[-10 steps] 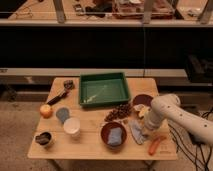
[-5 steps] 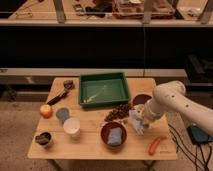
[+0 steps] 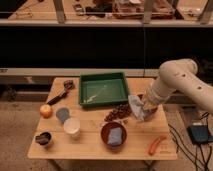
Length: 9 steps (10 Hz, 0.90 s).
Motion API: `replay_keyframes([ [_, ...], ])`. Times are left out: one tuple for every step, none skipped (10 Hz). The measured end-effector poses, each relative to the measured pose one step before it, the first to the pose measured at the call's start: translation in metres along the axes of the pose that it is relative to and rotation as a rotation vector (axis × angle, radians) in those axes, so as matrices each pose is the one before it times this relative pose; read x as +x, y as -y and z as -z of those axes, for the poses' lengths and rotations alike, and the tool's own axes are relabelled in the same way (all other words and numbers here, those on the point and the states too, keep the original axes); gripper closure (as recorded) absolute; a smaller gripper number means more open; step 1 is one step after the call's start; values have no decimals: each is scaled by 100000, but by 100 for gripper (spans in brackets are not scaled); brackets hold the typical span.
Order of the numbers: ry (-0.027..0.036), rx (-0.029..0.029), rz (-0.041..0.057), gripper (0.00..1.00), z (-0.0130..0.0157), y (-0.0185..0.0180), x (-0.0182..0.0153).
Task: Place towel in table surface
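Observation:
The towel (image 3: 135,107), a small pale grey rumpled cloth, hangs from my gripper (image 3: 143,107) a little above the light wooden table surface (image 3: 90,145), over its right-centre part. The gripper is at the end of the white arm (image 3: 175,80) that comes in from the right, and it is shut on the towel. The towel's lower end hangs just right of a dark cluster of small fruit (image 3: 117,113). A smaller, bluer folded cloth (image 3: 115,136) lies in a brown bowl (image 3: 113,135) at the front centre.
A green tray (image 3: 103,90) stands at the back centre. An orange fruit (image 3: 46,110), grey disc (image 3: 62,114), white cup (image 3: 72,127) and small dark bowl (image 3: 43,139) are on the left. An orange sausage-shaped item (image 3: 156,145) lies front right. A dark utensil (image 3: 63,92) lies back left.
The gripper has risen from the table's right front and moved back, lifting the towel off the table surface. The arm has swung upward.

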Motion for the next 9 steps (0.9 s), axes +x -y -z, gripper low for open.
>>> replay_keyframes([
  [160,726,2150,100,914,253,-807],
  [150,952,2429,100,1196,48,-916],
  [91,468,1335,100,686,-81,-466],
  [34,121,849,100,437,-92,-350],
  [268,-943,404,100,-174,-91,-196],
  [3,-1413,-122,100,-624,-171,62],
  [-312,-1592,-555,100,-1149,-288,302],
  [-148,-1227,-510,100,-1474,-311,471],
  [-307,-1194,-851,100,-1922,-387,781],
])
